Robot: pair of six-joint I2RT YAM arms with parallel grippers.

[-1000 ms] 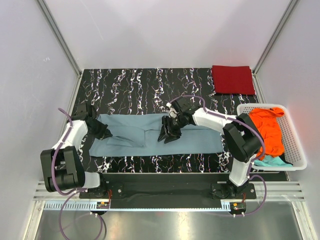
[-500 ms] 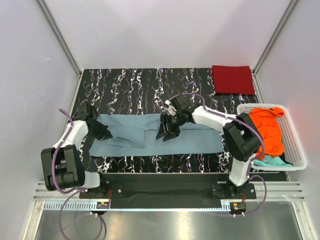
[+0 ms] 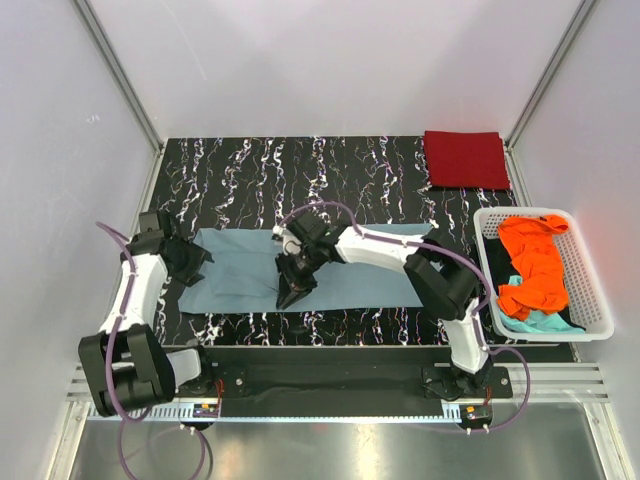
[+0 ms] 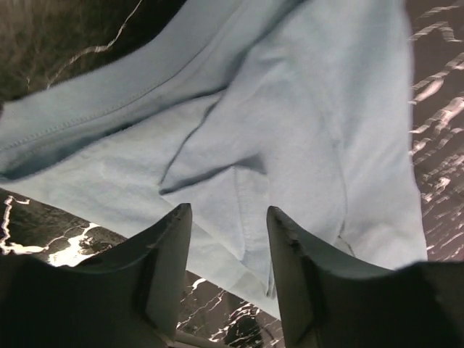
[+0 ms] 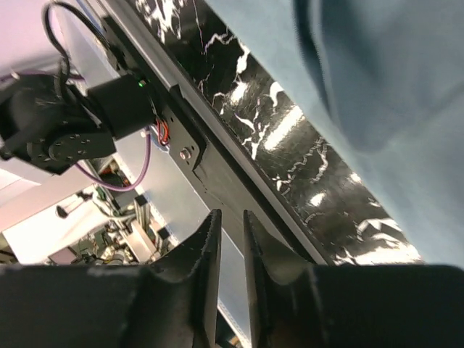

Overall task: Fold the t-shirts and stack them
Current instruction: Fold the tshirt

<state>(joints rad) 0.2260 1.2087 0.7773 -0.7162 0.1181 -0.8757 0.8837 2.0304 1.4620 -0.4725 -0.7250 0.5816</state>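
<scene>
A dusty grey-blue t-shirt point(image 3: 230, 278) lies spread flat across the near half of the black marbled table point(image 3: 300, 170). My left gripper point(image 3: 190, 262) is open over its left end. In the left wrist view the fingers point(image 4: 170, 254) hang apart above the wrinkled cloth point(image 4: 304, 109), with nothing between them. My right gripper point(image 3: 293, 291) is at the shirt's near edge, left of centre. Its jaws point(image 5: 230, 217) stand a narrow gap apart and hold nothing, with the cloth point(image 5: 391, 80) off to one side. A dark red t-shirt point(image 3: 465, 160) lies folded at the back right.
A white slatted basket point(image 3: 592, 285) at the right edge holds an orange t-shirt point(image 3: 535, 265) and a teal one point(image 3: 535, 322). The right arm point(image 3: 385, 246) stretches low across the grey-blue shirt. The table's near rail point(image 5: 217, 174) shows in the right wrist view.
My left gripper has opened and let go of the shirt's left end. The right arm has swept left to the near edge and its jaws have narrowed. The shirt lies flatter.
</scene>
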